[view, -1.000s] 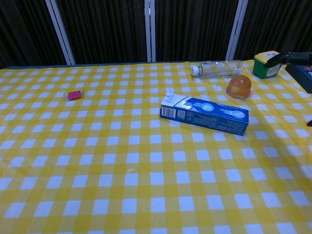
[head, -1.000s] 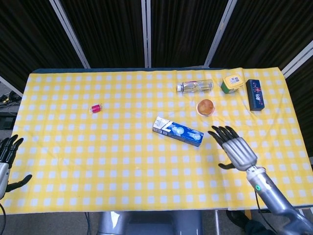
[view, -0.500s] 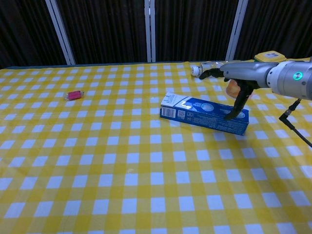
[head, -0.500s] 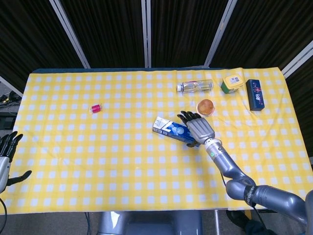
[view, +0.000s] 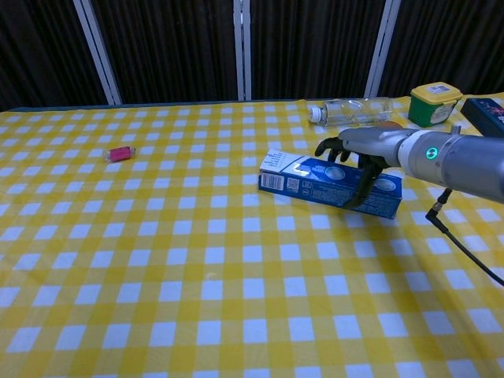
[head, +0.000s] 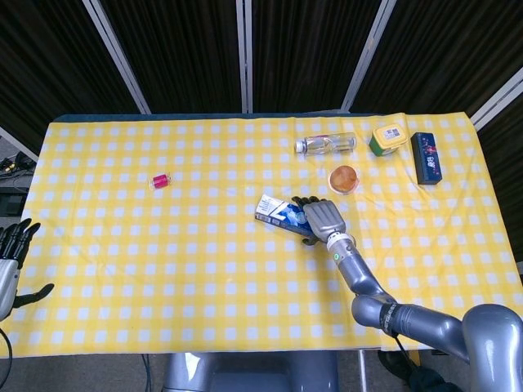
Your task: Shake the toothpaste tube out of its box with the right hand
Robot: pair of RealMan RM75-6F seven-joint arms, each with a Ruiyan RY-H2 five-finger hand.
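Chest view is showing the right hand point(view: 352, 161) draping over the right half of the toothpaste box point(view: 329, 184), its thumb reaching down the near side while the other fingers are arching over the top; whether it is truly gripping yet, I cannot tell. The box is lying flat on the checked tablecloth point(view: 157, 268) near the table's centre, its white end flap pointing left. To my eye the robot is working on the grasp; next it is needing to clamp firmly, lift, and tip an opened end downward.

Counting: one toothpaste box, one clear bottle point(head: 325, 144), one orange jelly cup point(head: 344, 178), one green-and-yellow tub point(head: 388, 138), one dark blue carton point(head: 427, 158), one small pink item point(head: 160, 180). The left hand point(head: 11, 261) is hanging off the table edge, fingers spread, holding nothing.
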